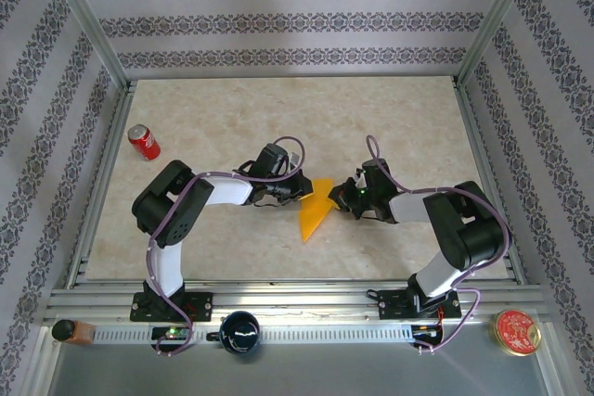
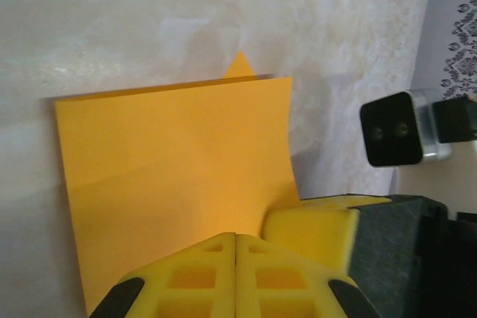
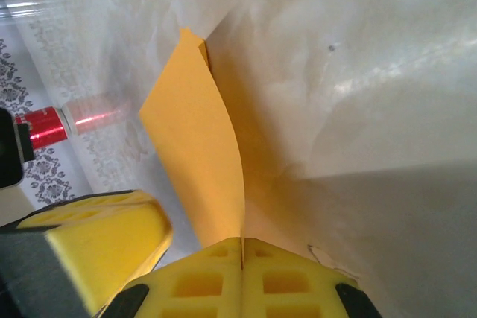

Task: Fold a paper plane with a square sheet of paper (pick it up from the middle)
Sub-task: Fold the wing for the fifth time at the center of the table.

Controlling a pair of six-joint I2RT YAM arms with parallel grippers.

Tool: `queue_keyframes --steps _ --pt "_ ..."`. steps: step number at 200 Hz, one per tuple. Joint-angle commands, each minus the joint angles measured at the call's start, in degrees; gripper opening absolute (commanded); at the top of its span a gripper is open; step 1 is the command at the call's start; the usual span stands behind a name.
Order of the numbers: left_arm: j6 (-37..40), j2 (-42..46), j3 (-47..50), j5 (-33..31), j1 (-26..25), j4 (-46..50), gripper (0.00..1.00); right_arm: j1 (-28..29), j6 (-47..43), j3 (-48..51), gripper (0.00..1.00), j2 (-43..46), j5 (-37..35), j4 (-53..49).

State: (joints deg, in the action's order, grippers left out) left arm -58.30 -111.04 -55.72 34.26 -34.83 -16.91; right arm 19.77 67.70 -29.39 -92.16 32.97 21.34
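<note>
**Obs:** Grip state?
**Me:** My left gripper [image 2: 237,251] is pressed together, empty, over the face of the sheet of paper [image 2: 171,176]. My right gripper [image 3: 242,252] is pinched too, and the paper's edge runs into the seam between my fingers. Both are at mid-table, nearly tip to tip, with the sheet between them.

**Obs:** Sheet's condition?
**Me:** Doubled over. A small point shows behind the top fold in the left wrist view. The sheet stands on edge and is bowed, not flat. From above, its lower tip points toward my bases. I cannot tell whether that tip touches the table [image 1: 399,127].

**Obs:** How will it handle?
**Me:** My judgement: very light and limp, and the curl says as much. It should crease easily, and it would tear if both my arms held it and pulled apart. It looks smooth, so a shallow pinch could slip. Best hold is close to the fold line, where the layers stiffen it, not out on a loose corner.

**Obs:** Surface, room?
**Me:** The top is pale, marbled, hard and slightly glossy. That is good for pressing creases and poor for getting a finger under a flat sheet. A red soda can [image 1: 144,142] stands far left, well apart. There are metal frame posts [image 1: 85,20] and patterned wallpaper [image 1: 297,25] around.
</note>
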Motion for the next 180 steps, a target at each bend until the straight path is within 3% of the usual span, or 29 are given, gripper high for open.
queue_keyframes --steps 1,58,98,146,180 --pt "-0.09 -2.03 0.77 -0.77 -0.39 1.26 0.02 0.27 -0.12 0.65 0.09 1.61 -0.13 1.2" --pt "1.8 -3.46 2.37 -1.11 -0.48 1.82 0.0 -0.5 -7.21 -1.56 0.19 0.18 4.62 -2.45" --pt "3.16 -3.57 3.25 -1.3 -0.5 2.27 0.0 -2.34 -12.4 -3.66 0.24 -3.07 12.02 -2.65" --pt "3.37 -3.66 2.81 -1.54 -0.55 2.58 0.0 -4.44 -16.84 -5.54 0.25 -5.46 15.68 -4.9" --pt "4.03 -3.59 2.97 -1.56 -0.51 3.02 0.0 -4.86 -22.44 -8.94 0.24 -6.55 17.79 -11.78"
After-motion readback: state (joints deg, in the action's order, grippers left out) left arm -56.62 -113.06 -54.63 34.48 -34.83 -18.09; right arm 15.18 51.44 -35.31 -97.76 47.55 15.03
